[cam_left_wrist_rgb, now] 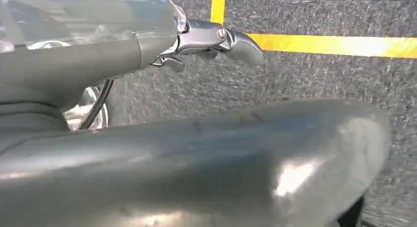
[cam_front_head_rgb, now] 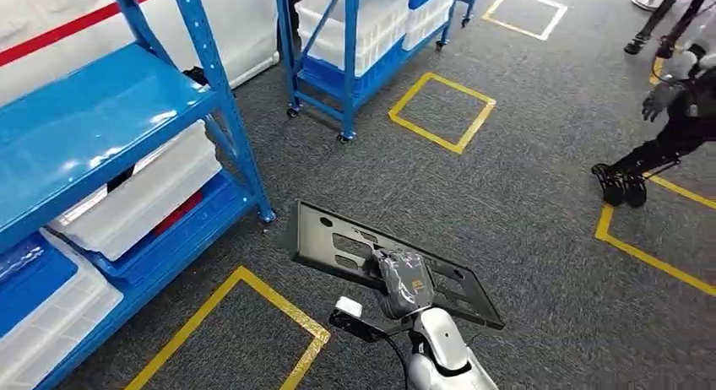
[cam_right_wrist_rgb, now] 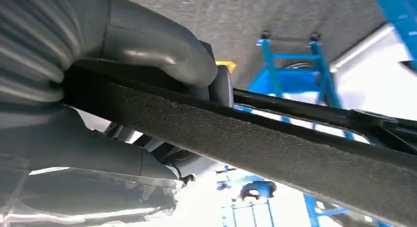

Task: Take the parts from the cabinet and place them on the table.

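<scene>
A flat black part [cam_front_head_rgb: 338, 238] with several cut-outs hangs level over the grey carpet, in front of the blue cabinet [cam_front_head_rgb: 93, 111]. My right hand [cam_front_head_rgb: 405, 282] grips it at its near long edge, the thumb underneath. In the right wrist view the part's [cam_right_wrist_rgb: 275, 138] textured edge runs between the thumb [cam_right_wrist_rgb: 147, 45] and the fingers. My left hand [cam_left_wrist_rgb: 206, 158] hangs over the carpet in the left wrist view, its thick thumb close to the lens and its silver fingers [cam_left_wrist_rgb: 216, 38] stretched out, holding nothing.
White bins [cam_front_head_rgb: 143, 196] sit on the cabinet's lower shelves at my left. A second blue rack on wheels [cam_front_head_rgb: 355, 35] stands farther back. Yellow tape squares [cam_front_head_rgb: 441, 111] mark the carpet. A dark two-legged figure [cam_front_head_rgb: 667, 128] stands at the far right.
</scene>
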You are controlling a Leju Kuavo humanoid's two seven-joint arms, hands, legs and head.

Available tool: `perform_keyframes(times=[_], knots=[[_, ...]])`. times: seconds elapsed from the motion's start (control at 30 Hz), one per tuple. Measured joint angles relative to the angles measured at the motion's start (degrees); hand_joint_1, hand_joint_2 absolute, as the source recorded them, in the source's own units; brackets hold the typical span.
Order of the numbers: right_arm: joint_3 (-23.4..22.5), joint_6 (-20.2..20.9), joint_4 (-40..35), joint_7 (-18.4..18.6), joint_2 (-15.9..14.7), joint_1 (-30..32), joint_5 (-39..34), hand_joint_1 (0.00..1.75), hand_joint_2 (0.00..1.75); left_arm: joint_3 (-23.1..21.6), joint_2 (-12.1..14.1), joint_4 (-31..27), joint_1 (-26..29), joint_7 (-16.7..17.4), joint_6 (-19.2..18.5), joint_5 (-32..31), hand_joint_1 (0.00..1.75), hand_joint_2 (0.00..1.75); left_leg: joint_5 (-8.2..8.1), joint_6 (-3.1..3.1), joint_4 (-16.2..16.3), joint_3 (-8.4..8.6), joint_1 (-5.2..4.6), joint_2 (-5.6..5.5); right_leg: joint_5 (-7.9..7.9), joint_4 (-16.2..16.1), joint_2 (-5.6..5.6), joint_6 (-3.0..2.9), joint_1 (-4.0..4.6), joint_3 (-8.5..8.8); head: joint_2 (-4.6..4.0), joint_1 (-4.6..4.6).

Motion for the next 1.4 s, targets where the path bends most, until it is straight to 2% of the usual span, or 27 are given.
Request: perform_keyframes(times=[0.07,0.1,0.13,0.27,0.3,0.33,0.37,0.43,0.47,0.5,0.57,0.6,0.63,0.67,0.77,0.8,0.87,0.93,0.97,1.0,1.03,1.1,1.13,1.17,1.3,1.37,1.4], knots=[[0.0,0.0,0.2,-0.1,-0.1,0.0,0.0,1.75,1.75,0.0,0.0,0.0,-0.2,0.1,0.0,-0.1,0.00,0.00,-0.14,-0.08,0.0,0.11,-0.15,1.29,4.13,-8.4,-0.70,-0.46,0.14,4.81,0.00,0.00],[0.0,0.0,0.2,-0.1,-0.1,-0.2,0.0,1.75,1.75,0.0,0.0,0.0,-0.3,0.2,-0.1,-0.1,0.00,0.00,-0.25,-0.22,0.0,0.27,-0.21,1.89,6.09,-14.2,-2.29,-0.94,0.36,8.23,0.00,0.00],[0.0,0.1,0.2,-0.1,0.0,-0.5,0.0,1.75,1.75,0.0,0.0,0.0,-0.4,0.2,-0.1,-0.1,0.00,0.00,-0.39,-0.45,0.1,0.32,-0.48,2.36,5.16,-16.9,-4.92,-1.62,0.97,9.47,0.00,0.00],[0.0,0.6,0.2,-0.2,0.1,-0.9,0.3,1.75,1.75,0.0,0.0,0.0,-0.7,0.2,-0.1,0.0,0.00,0.00,-0.59,-1.68,-0.2,0.82,-0.68,4.26,5.80,-17.2,-2.32,-2.51,1.35,9.15,0.00,0.00],[0.0,0.6,0.2,-0.2,0.1,-0.9,0.3,1.75,1.75,0.0,0.0,0.0,-0.7,0.2,-0.1,0.0,0.00,0.00,-1.20,-2.06,0.2,0.66,-0.51,3.72,6.27,-17.9,-1.67,-2.96,0.53,9.66,0.00,-0.02],[0.0,0.6,0.2,-0.1,0.2,-1.1,0.3,1.75,1.75,0.0,0.0,0.0,-0.7,0.2,-0.1,0.0,0.00,0.00,-2.47,-2.32,1.8,0.20,-0.32,1.13,6.38,-18.1,-1.19,-3.17,0.59,9.68,0.00,0.00],[0.0,0.8,0.2,-0.1,0.3,-1.5,0.3,1.75,1.75,0.0,0.0,0.0,-0.7,0.2,-0.1,0.1,0.00,0.00,-4.69,-2.41,5.3,-1.39,-0.23,-0.64,6.50,-18.0,-0.75,-3.52,0.54,9.57,0.00,-0.02],[0.1,0.8,0.5,-0.1,0.5,-1.7,0.3,1.75,1.75,0.0,0.2,0.0,-0.4,0.0,-0.1,0.3,0.00,0.00,-8.90,-2.79,14.9,-5.85,-0.08,-2.09,6.52,-18.0,0.70,-3.69,0.61,9.49,0.00,-0.02],[0.1,0.7,0.7,-0.1,0.5,-1.7,0.2,1.75,1.75,0.0,0.2,0.0,-0.3,0.0,-0.1,0.3,0.00,0.00,-9.38,-2.91,17.9,-7.35,-0.05,-2.15,6.52,-17.9,1.46,-3.69,0.64,9.49,0.00,-0.02],[0.1,0.7,0.9,-0.1,0.5,-1.7,0.2,1.75,1.75,0.1,0.3,0.0,-0.2,-0.1,-0.1,0.3,0.00,0.00,-8.32,-3.00,17.7,-7.47,0.03,-2.17,6.52,-17.8,2.27,-3.68,0.62,9.51,0.00,-0.02],[0.1,0.6,1.2,-0.1,0.5,-1.7,0.2,1.75,1.75,0.1,0.4,0.0,-0.2,-0.1,-0.1,0.3,0.00,0.00,-3.34,-3.02,10.4,-4.34,0.28,-2.48,6.39,-17.4,3.89,-3.47,0.50,9.53,0.00,-0.02],[0.1,0.5,1.3,-0.1,0.5,-1.8,0.2,1.75,1.75,0.1,0.5,0.0,-0.3,-0.1,-0.2,0.3,0.00,0.00,-0.46,-3.01,4.8,-1.81,0.53,-3.47,6.21,-17.0,4.70,-3.20,0.42,9.52,0.00,-0.02],[0.1,0.5,1.4,-0.1,0.5,-1.9,0.2,1.75,1.75,0.1,0.6,0.0,-0.2,-0.1,-0.3,0.3,0.00,0.00,-0.52,-2.93,1.7,-0.33,0.89,-6.36,6.01,-16.8,5.30,-2.89,0.30,9.29,0.00,-0.02],[0.1,0.4,1.5,-0.1,0.6,-2.3,0.2,1.75,1.75,0.1,0.6,0.0,-0.1,-0.1,-0.4,0.3,0.00,0.00,-0.72,-2.80,0.7,-0.20,0.91,-7.71,6.03,-16.2,6.05,-2.45,0.53,8.73,0.00,-0.02],[0.2,0.4,1.6,0.0,0.7,-2.3,0.3,1.75,1.75,0.1,0.7,0.0,-0.6,-0.1,-0.6,0.2,0.00,0.00,-0.45,-1.79,1.1,-0.36,0.28,-6.14,6.76,-16.8,7.71,-1.21,0.03,8.16,0.00,-0.02],[0.2,0.4,1.6,0.0,0.7,-2.4,0.4,1.75,1.75,0.1,0.7,0.0,-0.7,-0.1,-0.7,0.2,0.00,0.00,-0.09,-1.25,0.6,-0.27,0.67,-5.49,6.89,-16.9,8.25,-0.79,0.13,8.08,0.00,-0.02],[0.2,0.3,1.7,0.2,0.7,-2.6,0.4,1.75,1.75,0.1,0.6,0.0,-0.9,-0.1,-0.8,0.1,0.00,0.00,0.33,-0.50,-0.1,0.02,0.53,-3.96,4.22,-13.0,1.65,-0.63,0.33,6.28,0.00,0.00],[0.3,0.3,1.7,0.4,0.8,-3.0,0.6,1.75,1.75,0.1,0.7,0.0,-0.7,-0.1,-0.8,0.0,0.00,0.00,0.23,-0.20,0.0,-0.06,0.19,-2.23,0.11,-4.2,0.20,-0.38,0.09,1.90,0.00,0.00],[0.3,0.3,1.7,0.5,0.8,-2.9,0.6,1.75,1.75,0.2,0.7,0.0,-0.6,-0.1,-0.8,-0.2,0.00,0.00,0.15,-0.09,0.0,-0.09,0.10,-1.38,-0.88,-0.9,0.06,-0.29,0.05,0.25,0.00,0.00],[0.3,0.3,1.7,0.7,0.7,-2.7,0.6,1.75,1.75,0.2,0.7,0.0,-0.6,-0.1,-0.8,-0.2,0.00,0.00,0.11,-0.05,0.0,-0.09,0.02,-0.57,-0.54,0.2,0.02,-0.22,0.03,-0.24,0.00,0.00],[0.3,0.3,1.7,0.9,0.7,-2.5,0.7,1.75,1.75,0.2,0.7,0.0,-0.7,-0.1,-0.8,-0.3,0.00,0.00,0.04,-0.08,0.0,-0.06,-0.01,0.11,0.95,-1.5,-0.02,-0.23,0.03,0.66,0.00,0.00],[0.2,0.3,1.6,1.0,0.5,-2.2,0.8,1.75,1.75,0.2,0.6,0.0,-0.9,0.0,-0.8,-0.5,0.00,0.00,-0.19,-0.29,0.1,0.16,-0.04,1.37,5.48,-10.9,-1.09,-0.58,0.14,5.87,0.00,0.00],[0.2,0.2,1.4,1.0,0.4,-2.2,0.8,1.75,1.75,0.2,0.6,0.0,-1.0,0.0,-0.8,-0.6,0.00,0.00,-0.34,-0.53,0.1,0.38,-0.19,1.84,6.44,-15.9,-3.68,-0.99,0.41,8.59,0.00,0.00],[0.1,0.2,1.1,1.1,0.4,-2.2,0.8,1.75,1.75,0.2,0.5,0.0,-1.0,0.0,-0.8,-0.6,0.00,0.00,-0.55,-0.88,0.2,0.33,-0.66,2.27,5.75,-16.8,-5.13,-1.46,1.25,8.90,0.00,0.00],[-0.5,0.1,0.2,1.1,0.2,-1.3,1.0,1.75,1.75,0.2,0.2,0.0,-1.2,0.2,-0.5,-0.4,0.00,0.00,-0.96,-2.11,0.0,0.95,-0.59,4.48,6.23,-17.3,-2.08,-2.66,1.08,8.63,0.00,-0.02],[-0.7,0.0,-0.1,0.9,0.1,-1.0,1.0,1.75,1.75,0.2,0.1,0.0,-1.2,0.3,-0.4,-0.3,0.00,0.00,-3.73,-2.53,3.6,-0.49,-0.09,-0.13,6.51,-17.7,-0.95,-3.34,0.72,8.88,0.00,-0.02],[-0.7,0.0,-0.1,0.5,0.1,-1.1,1.0,1.75,1.75,0.2,0.1,0.0,-1.0,0.3,-0.4,-0.3,0.00,0.00,-6.14,-2.60,7.9,-2.46,-0.07,-1.27,6.59,-17.7,-0.38,-3.64,0.71,8.85,0.00,-0.02]])
